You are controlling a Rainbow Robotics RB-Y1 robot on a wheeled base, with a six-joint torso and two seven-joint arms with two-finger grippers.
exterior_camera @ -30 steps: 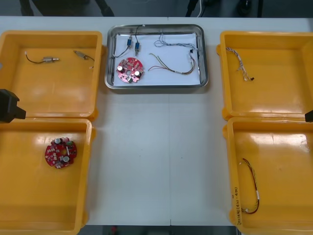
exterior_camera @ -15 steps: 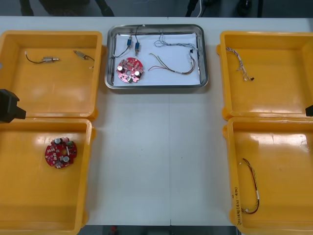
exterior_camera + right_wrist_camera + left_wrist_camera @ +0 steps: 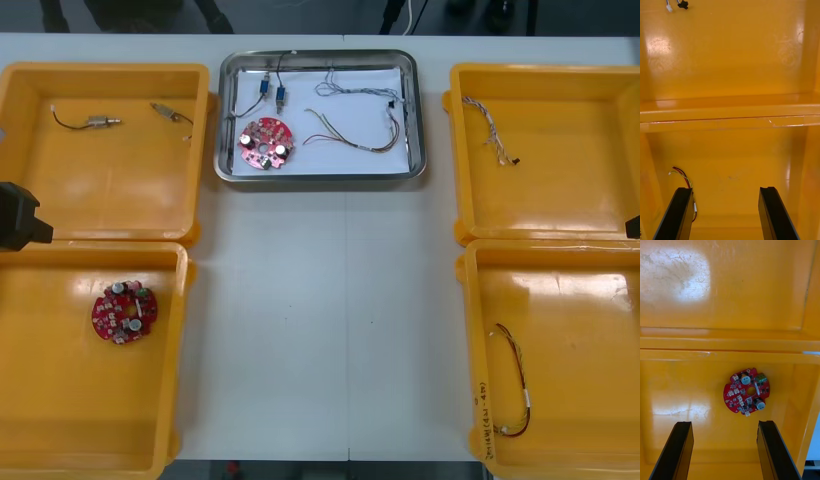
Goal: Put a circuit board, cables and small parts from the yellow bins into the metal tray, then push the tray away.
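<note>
The metal tray lies at the table's far middle, white inside. It holds a round red circuit board, small metal parts, a blue and white cable and a red and yellow cable. My left gripper hangs open over the near left bin, above a second red circuit board. My right gripper is open over the near right bin, with a red and yellow cable beside one finger. Both arms show as dark corners at the front view's side edges.
The far left yellow bin holds small metal parts. The far right yellow bin holds a twisted cable, whose connectors show far off in the right wrist view. Bare table lies between the bins.
The bit of the right arm at the right edge has slid slightly toward the far side. Nothing else has moved.
</note>
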